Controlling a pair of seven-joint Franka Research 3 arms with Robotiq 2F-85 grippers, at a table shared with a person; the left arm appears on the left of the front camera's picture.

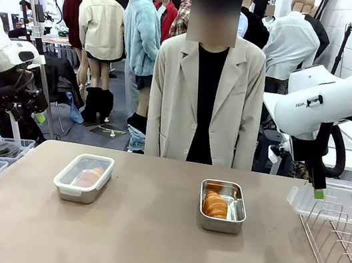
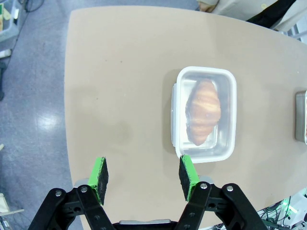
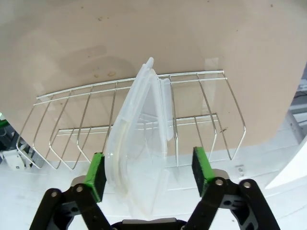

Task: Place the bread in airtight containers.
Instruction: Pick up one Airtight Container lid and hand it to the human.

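A person [image 1: 196,101] stands beyond the tan bench [image 1: 143,247]. A wire rack [image 3: 139,120] lies ahead of the right jaws [image 3: 148,172], which gape wide around a clear lid [image 3: 136,158] standing on edge, grip unclear. Left jaws [image 2: 144,177] are spread, empty; just beyond them the lidded container [image 2: 205,114] holds a croissant [image 2: 203,111], long axis pointing away. The open container [image 1: 222,206] holds bread [image 1: 216,204].

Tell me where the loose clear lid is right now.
The clear lid stands in the wire rack at the table's right end, between the right gripper's open fingers.
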